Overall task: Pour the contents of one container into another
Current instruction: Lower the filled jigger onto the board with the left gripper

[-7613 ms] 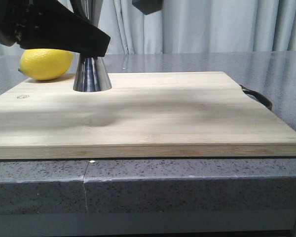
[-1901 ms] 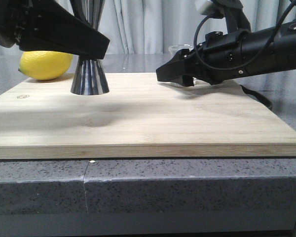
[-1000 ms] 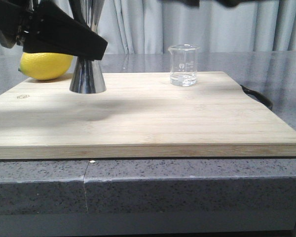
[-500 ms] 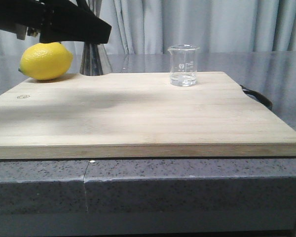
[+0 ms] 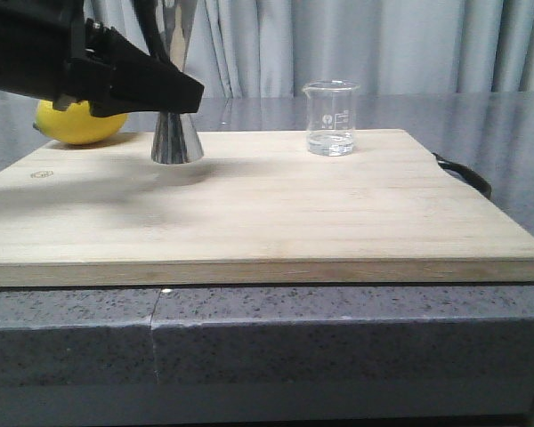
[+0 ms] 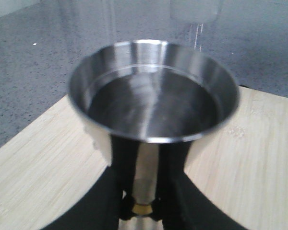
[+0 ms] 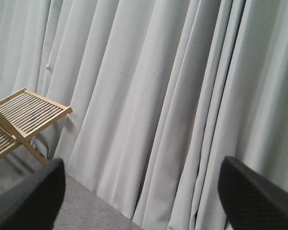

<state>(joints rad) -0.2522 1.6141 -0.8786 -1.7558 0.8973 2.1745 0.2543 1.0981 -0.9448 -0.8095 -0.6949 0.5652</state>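
— On the wooden board [image 5: 276,213], at its far left part, what do your left jaws hold?

— Your left gripper [image 6: 143,211] is closed on the narrow waist of the steel jigger [image 5: 177,133]. From the left wrist camera you see the black fingers [image 6: 122,158] pressed on both sides of the stem, just above the thin gold band [image 6: 143,209]. The jigger stands upright; whether its foot touches the board, I cannot tell.

— And the right one?

— Your right gripper [image 7: 139,191] is wide open. Its dark textured pads [image 7: 24,201] are far apart, with only grey curtain between them. It holds nothing.

— How do the two containers look?

— The jigger is shiny and hourglass-shaped, with a round open cup. The glass beaker [image 5: 330,117] is clear and cylindrical, has white marks, and stands upright on the far side of the board, well apart from the jigger. A little clear liquid is at its bottom. A yellow lemon [image 5: 76,124] lies behind your left arm. The surface [image 5: 338,338] is grey speckled stone.
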